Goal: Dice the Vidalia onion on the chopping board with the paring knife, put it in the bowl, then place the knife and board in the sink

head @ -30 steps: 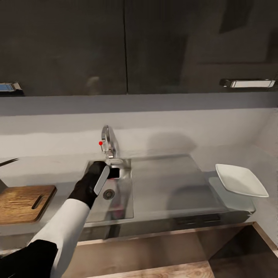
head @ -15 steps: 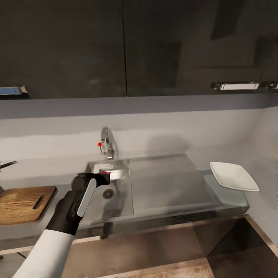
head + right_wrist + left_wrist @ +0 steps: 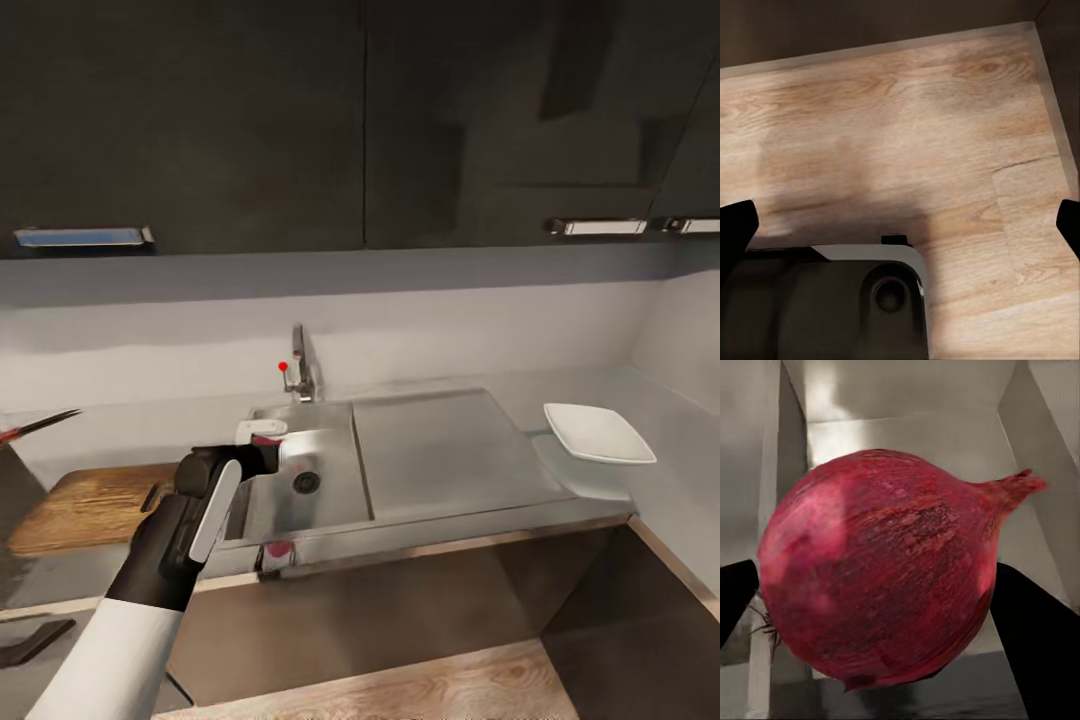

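Low in the lower left of the head frame, I am holding my left gripper (image 3: 262,455) closed around the Vidalia onion (image 3: 881,570), which is filling the middle of the left wrist frame between the two dark fingers, its pale stalk tip pointing toward the upper right. Only a sliver of pink is showing at the jaws in the head view, just above the left rim of the sink (image 3: 330,505). I judge I am carrying the onion toward the chopping board (image 3: 95,505) at the left edge of the frame, so I am wanting a steady grip, enough height to pass the sink rim, and a low, gentle release near the board's middle so the round bulb is not rolling off. My right gripper (image 3: 900,225) is hanging spread open over wooden floor (image 3: 907,127), gripping nothing. Farther back, the basin is showing its round drain and nothing else that I can make out; a small pink patch at its front edge is too blurred to name. The bowl (image 3: 598,432) at middle right on the countertop (image 3: 660,480) is sitting empty. At far left, the paring knife (image 3: 35,427) is poking into the frame.
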